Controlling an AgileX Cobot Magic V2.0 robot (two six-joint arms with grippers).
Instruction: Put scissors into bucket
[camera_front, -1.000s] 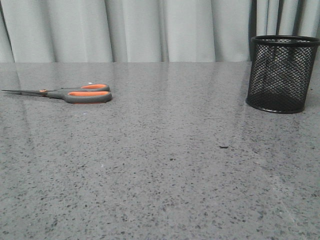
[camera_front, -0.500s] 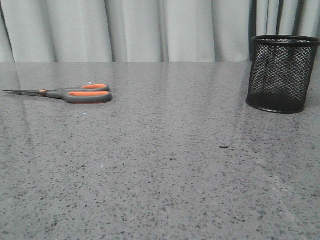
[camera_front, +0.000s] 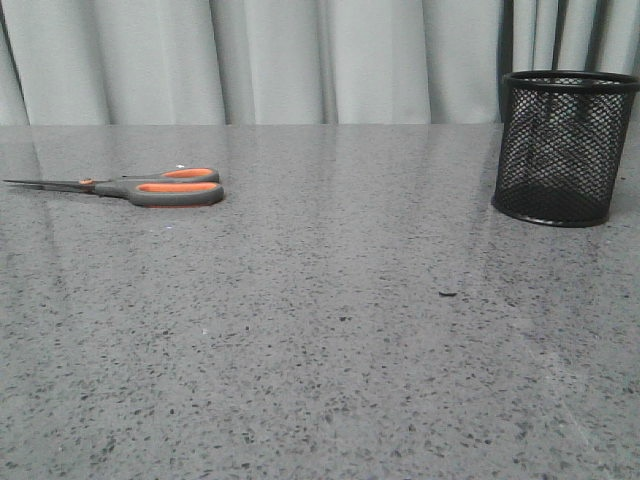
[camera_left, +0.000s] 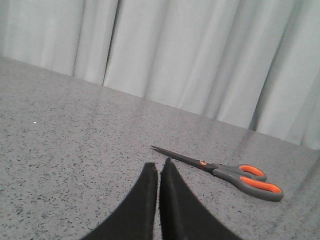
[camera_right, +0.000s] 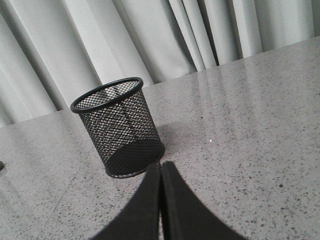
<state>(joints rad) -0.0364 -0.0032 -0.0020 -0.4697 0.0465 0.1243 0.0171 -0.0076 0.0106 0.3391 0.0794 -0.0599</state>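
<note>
Scissors (camera_front: 140, 187) lie flat on the bench (camera_front: 330, 330) at 10 o'clock; bucket (camera_front: 562, 148) stands upright at 2 o'clock, well apart. Both grippers' jaws are together. We expect thin, flat blades to slip a pinch; handles likely safer.

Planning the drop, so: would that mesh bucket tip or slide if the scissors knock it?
Probably light: the bucket is open wire mesh, so it may slide on the glossy table. It stands upright and looks empty, so the long scissors leaning on its rim could tip it.

A staged test bench: bare speckled grey stone tabletop (camera_front: 330, 330) backed by a pale pleated curtain (camera_front: 300, 60).
</note>
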